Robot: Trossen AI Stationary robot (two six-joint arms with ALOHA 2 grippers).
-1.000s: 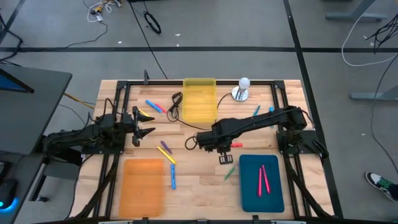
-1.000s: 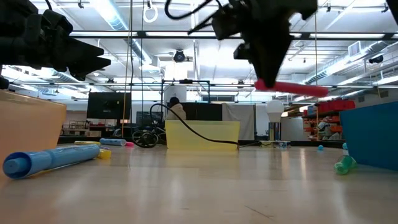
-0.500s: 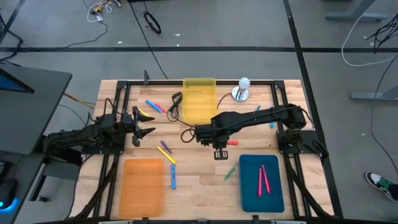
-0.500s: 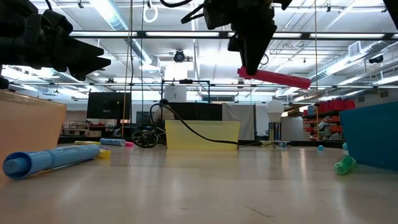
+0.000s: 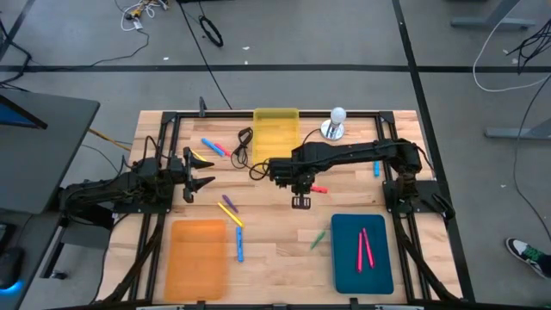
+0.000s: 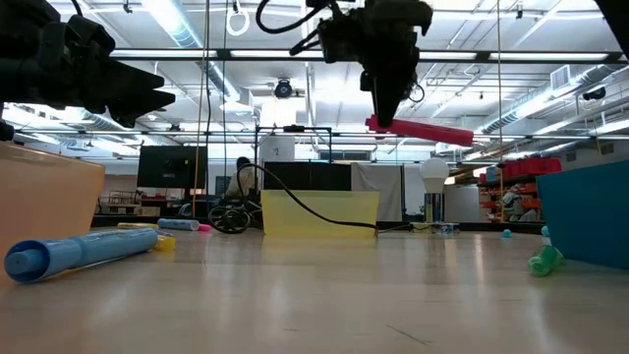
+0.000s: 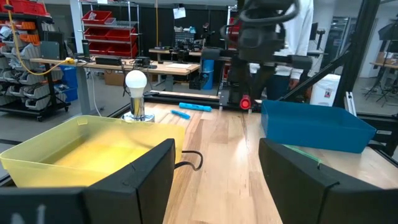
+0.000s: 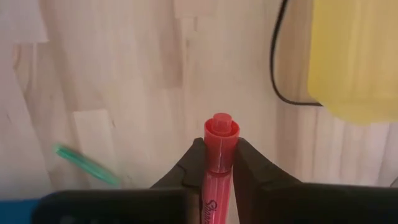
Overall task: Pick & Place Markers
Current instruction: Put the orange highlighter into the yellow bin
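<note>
- Red marker sits clamped between our right gripper's fingers, lifted off the wooden table, near the yellow tray.
- Two pink markers lie in the teal tray.
- Our left gripper waits at the table's left side, jaws parted, holding nothing.

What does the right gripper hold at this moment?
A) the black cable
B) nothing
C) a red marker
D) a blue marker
C: the right gripper is shut on a red marker, which the low view shows lifted well above the table, and the right wrist view shows it clamped between the two fingers.
</note>
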